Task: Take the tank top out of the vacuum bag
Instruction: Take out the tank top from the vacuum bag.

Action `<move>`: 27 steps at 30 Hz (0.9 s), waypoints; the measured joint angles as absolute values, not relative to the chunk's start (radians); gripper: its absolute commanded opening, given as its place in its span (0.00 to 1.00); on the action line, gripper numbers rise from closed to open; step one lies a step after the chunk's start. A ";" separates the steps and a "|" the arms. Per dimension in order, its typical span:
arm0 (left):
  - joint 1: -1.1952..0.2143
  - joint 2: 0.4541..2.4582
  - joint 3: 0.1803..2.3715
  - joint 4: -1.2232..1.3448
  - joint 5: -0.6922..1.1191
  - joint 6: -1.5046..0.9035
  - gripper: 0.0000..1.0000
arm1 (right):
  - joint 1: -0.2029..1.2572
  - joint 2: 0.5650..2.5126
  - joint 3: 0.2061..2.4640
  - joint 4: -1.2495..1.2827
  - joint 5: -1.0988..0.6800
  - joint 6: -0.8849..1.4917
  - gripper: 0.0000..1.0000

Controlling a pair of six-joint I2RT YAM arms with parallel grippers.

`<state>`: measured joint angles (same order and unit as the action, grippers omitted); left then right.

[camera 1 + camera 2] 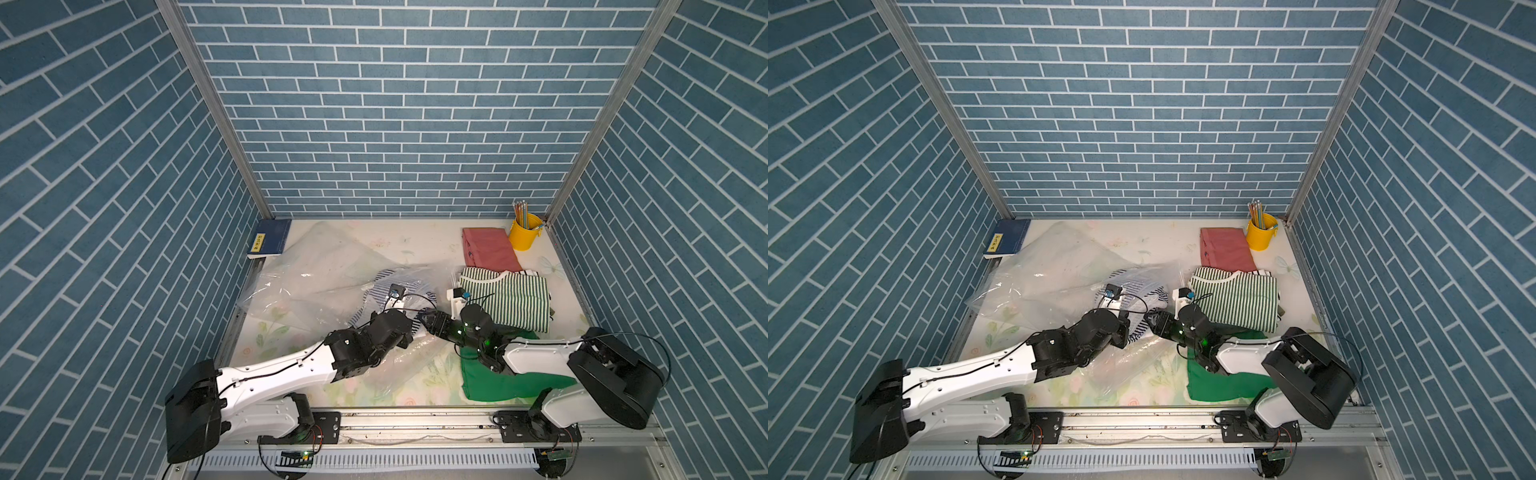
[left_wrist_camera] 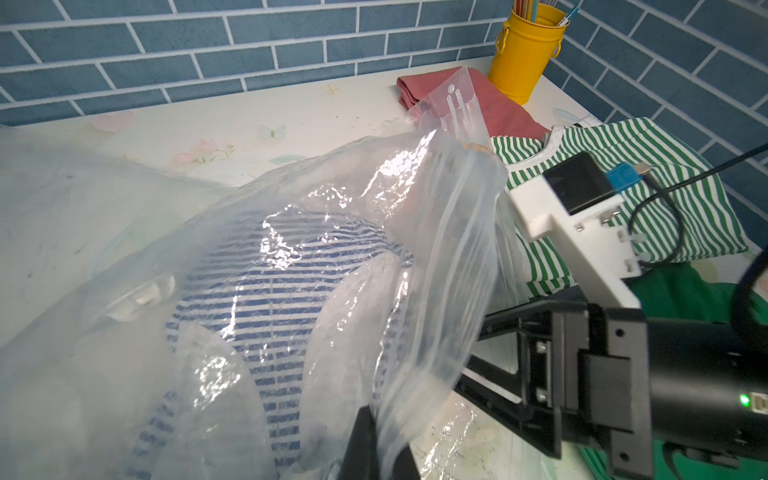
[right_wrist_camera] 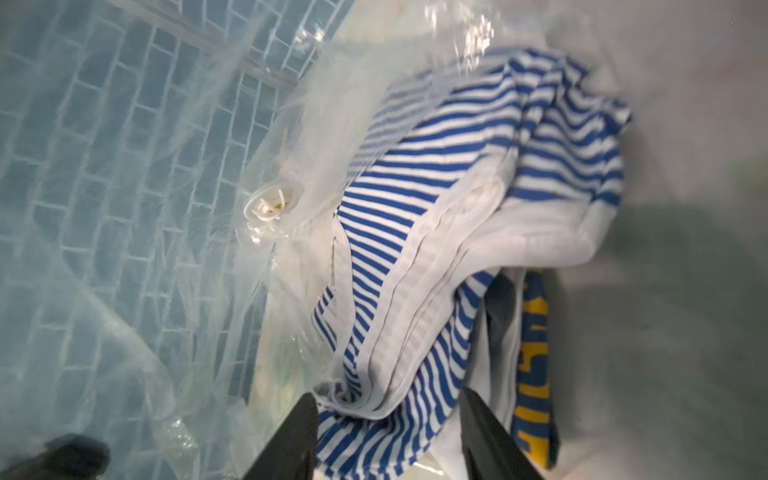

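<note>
A pale floral table [image 1: 415, 241], walled on three sides in blue brick pattern, fills both top views. A clear vacuum bag [image 1: 328, 270] sprawls from the centre toward 10 o'clock, its far corner near a blue book [image 1: 269, 237] at 11 o'clock. The left arm [image 1: 282, 365] reaches in low from 7 o'clock and the right arm [image 1: 536, 357] from 5 o'clock, wrists meeting just below centre at the bag's mouth. The right side is crowded: a green striped shirt [image 1: 515, 299] at 3 o'clock, a green cloth [image 1: 498, 382] under the right arm, and a pink cloth [image 1: 490, 249] and yellow pencil cup [image 1: 525, 235] at 1 o'clock. Bare table lies at 12 o'clock and along the near edge at 6 o'clock. The tank top [image 3: 436, 187], blue and white striped, lies crumpled inside the bag. The top views show only a patch of stripes through plastic, while the right wrist view looks straight in. There the right gripper [image 3: 390, 440] has its jaws apart, fabric lying between them. The left wrist view shows the left gripper [image 2: 382, 455] pinched closed on the bag's upper film, holding it raised, and the right gripper's fingers [image 2: 519, 316] inside the mouth. A white valve [image 3: 272, 203] sits on the bag beside the top.
</note>
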<state>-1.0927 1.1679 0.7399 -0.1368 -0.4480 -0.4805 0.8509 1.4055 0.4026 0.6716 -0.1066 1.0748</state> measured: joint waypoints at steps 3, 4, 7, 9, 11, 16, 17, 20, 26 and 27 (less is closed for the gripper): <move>-1.093 1.167 0.738 -0.136 -0.451 -0.481 0.00 | 0.865 1.376 0.414 0.625 -0.076 1.074 0.63; -1.093 1.166 0.738 -0.136 -0.451 -0.481 0.00 | 0.871 1.376 0.419 0.619 -0.072 1.074 0.63; -1.093 1.166 0.736 -0.136 -0.453 -0.481 0.00 | 0.900 1.390 0.430 0.612 -0.071 1.079 0.63; -1.093 1.166 0.736 -0.136 -0.455 -0.481 0.00 | 0.926 1.420 0.445 0.618 -0.072 1.089 0.63; -1.093 1.165 0.736 -0.137 -0.456 -0.481 0.00 | 0.945 1.457 0.450 0.637 -0.081 1.103 0.63; -1.093 1.164 0.736 -0.137 -0.456 -0.481 0.00 | 0.962 1.562 0.448 0.701 -0.102 1.152 0.67; -1.093 1.164 0.736 -0.137 -0.456 -0.481 0.00 | 0.962 1.578 0.447 0.722 -0.103 1.160 0.65; -1.093 1.157 0.736 -0.137 -0.456 -0.481 0.00 | 0.962 1.609 0.447 0.774 -0.110 1.179 0.56; -1.093 1.150 0.731 -0.137 -0.459 -0.481 0.00 | 0.953 1.669 0.537 0.821 -0.143 1.174 0.09; -1.093 1.148 0.729 -0.137 -0.459 -0.481 0.00 | 0.950 1.678 0.555 0.833 -0.151 1.175 0.00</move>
<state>-1.0927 1.1481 0.7292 -0.1371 -0.4587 -0.4808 0.9501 1.6775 0.5549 0.8330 -0.1513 1.1748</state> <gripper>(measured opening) 0.052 0.175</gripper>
